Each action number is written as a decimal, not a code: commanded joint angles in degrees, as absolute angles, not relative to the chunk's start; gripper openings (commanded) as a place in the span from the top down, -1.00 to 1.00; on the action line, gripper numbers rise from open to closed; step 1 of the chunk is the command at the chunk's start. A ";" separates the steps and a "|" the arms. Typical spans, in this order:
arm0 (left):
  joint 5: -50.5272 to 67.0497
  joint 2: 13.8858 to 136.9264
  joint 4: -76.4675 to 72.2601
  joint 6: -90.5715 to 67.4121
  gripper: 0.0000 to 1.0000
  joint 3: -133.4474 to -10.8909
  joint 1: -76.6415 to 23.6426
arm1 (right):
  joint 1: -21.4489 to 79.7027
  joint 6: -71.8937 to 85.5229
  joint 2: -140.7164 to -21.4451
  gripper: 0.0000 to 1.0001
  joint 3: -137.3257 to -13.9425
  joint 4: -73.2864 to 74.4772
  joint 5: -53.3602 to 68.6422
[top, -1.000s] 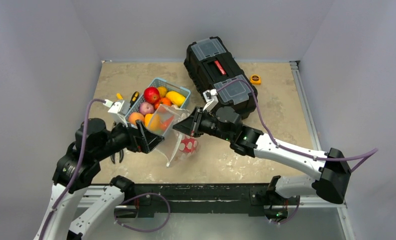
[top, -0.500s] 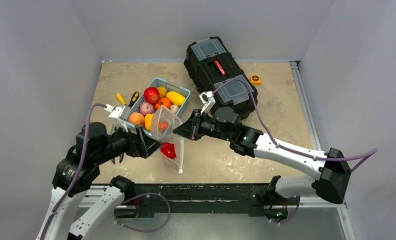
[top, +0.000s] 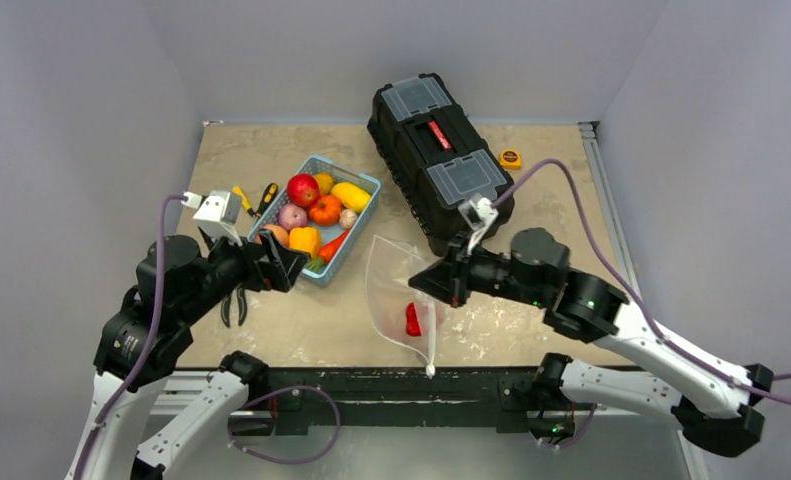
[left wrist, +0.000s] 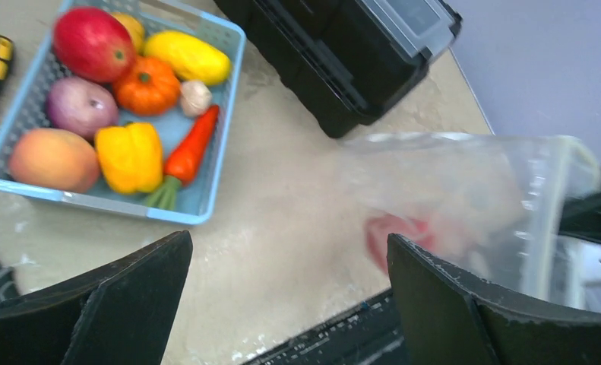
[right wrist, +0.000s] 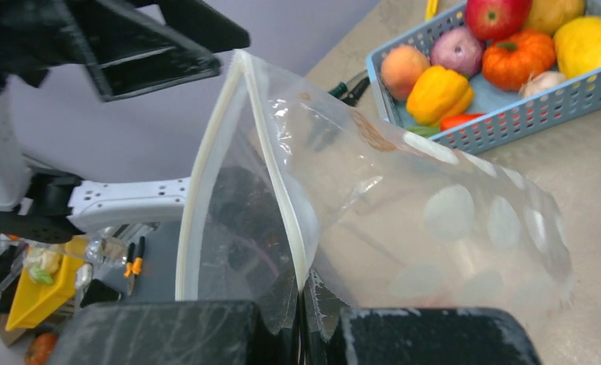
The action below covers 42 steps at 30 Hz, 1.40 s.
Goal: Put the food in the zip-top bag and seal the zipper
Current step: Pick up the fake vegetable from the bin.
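The task is barely begun, by my reading: the zip-top bag point(top: 401, 290) is still empty, and all the food waits in the blue basket point(left wrist: 223, 144). There lie an apple point(left wrist: 92, 42), a small orange pumpkin point(left wrist: 147, 84), a yellow squash point(left wrist: 187, 57), a garlic bulb point(left wrist: 194, 97), a purple onion point(left wrist: 80, 106), a peach point(left wrist: 52, 158), a yellow bell pepper point(left wrist: 130, 156) and a carrot point(left wrist: 191, 148). The right gripper point(top: 433, 284) is pressed together on the bag's mouth edge and carries it above the table near the front edge, well apart from the basket. The zipper point(right wrist: 206, 160) gapes, its two white strips parted, so sealing is not yet done. The left gripper point(top: 281, 262) hangs by the basket's near corner with its fingers spread wide and nothing between them. What is left is the bulk of the job: each piece into the bag, then the zipper pressed shut along its length
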State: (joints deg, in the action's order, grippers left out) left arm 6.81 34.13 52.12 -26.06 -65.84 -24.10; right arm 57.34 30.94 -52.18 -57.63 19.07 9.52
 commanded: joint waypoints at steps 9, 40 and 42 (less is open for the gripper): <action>10.29 50.14 38.39 -30.16 -1.00 -66.49 -10.85 | 57.30 42.98 -61.58 1.00 -52.53 8.37 0.08; 0.58 97.06 52.28 -9.09 -0.86 -83.85 -11.17 | 56.30 40.19 -76.95 1.00 -57.96 2.72 -6.50; 2.25 98.62 51.70 -9.03 -0.73 -84.39 -11.16 | 56.17 40.09 -77.11 1.00 -58.26 3.27 -6.33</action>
State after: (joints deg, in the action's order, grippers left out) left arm 2.50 97.62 51.22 -10.61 -82.30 -10.92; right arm 56.53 41.17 -77.30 -55.88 3.16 -5.04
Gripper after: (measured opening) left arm 0.911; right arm 0.003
